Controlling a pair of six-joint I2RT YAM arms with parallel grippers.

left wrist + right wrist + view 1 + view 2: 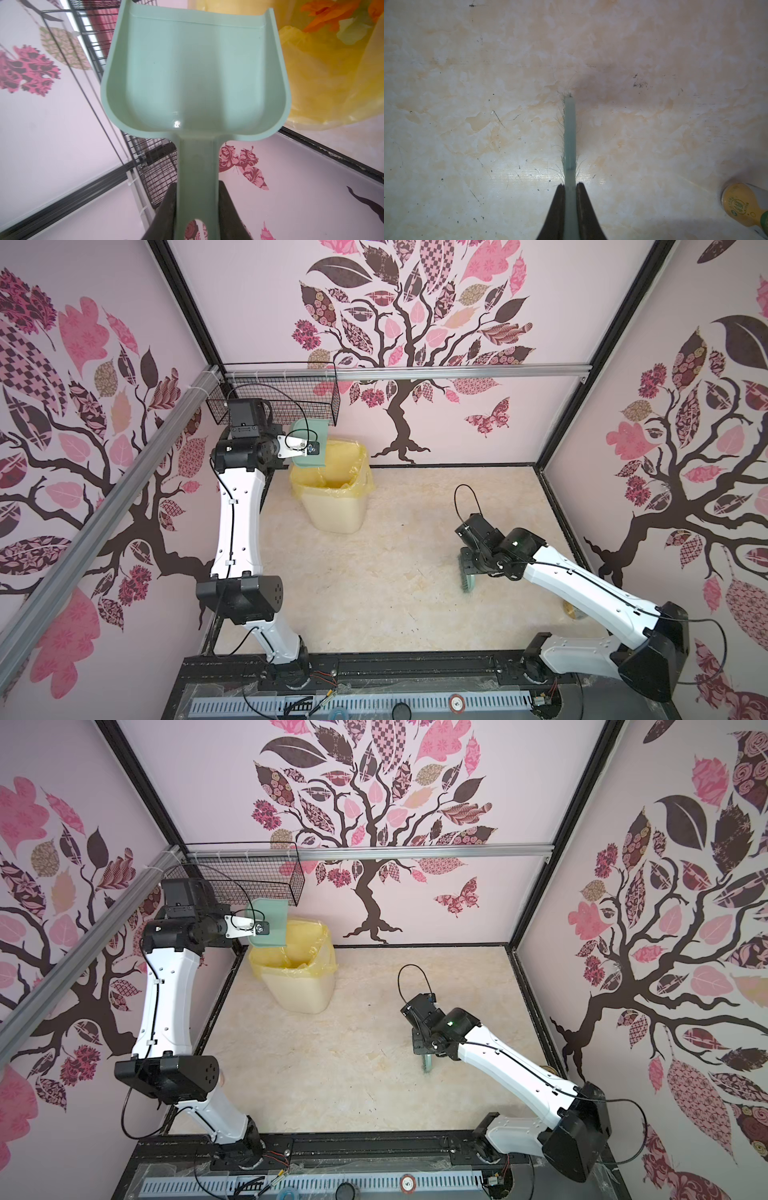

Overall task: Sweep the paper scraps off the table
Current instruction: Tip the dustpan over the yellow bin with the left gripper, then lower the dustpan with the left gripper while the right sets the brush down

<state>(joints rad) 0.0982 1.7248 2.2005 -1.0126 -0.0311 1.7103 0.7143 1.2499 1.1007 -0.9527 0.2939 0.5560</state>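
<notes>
1. Left wrist view: left gripper is clenched on the handle of the mint-green dustpan, with dark jaws pressed on both sides of the handle.
2. Paper scraps: orange wads and at least one pale green piece lie inside the yellow-lined trash bin. They are ahead of the left gripper, past the dustpan's open lip and off to one side, not touching the pan.
3. In both top views the dustpan is held raised and tilted on edge, over the rim of the trash bin. The bin's opening is just below and beyond the left gripper.
4. Black wire basket hangs just behind the left gripper, apart from the dustpan.
5. Right wrist view: right gripper is clamped tight on the thin handle of the brush. The brush runs straight ahead of the jaws, with bristles splaying to both sides.
6. Table, beige and marbled, lies directly beneath the right gripper and brush. I cannot tell whether the bristles touch it.
7. Yellow-labelled bottle lies on the table, off to the side of the right gripper and well apart from the brush.
8. The scraps in the bin are well apart from the right gripper, across the table. They are too hidden to make out in either top view.
</notes>
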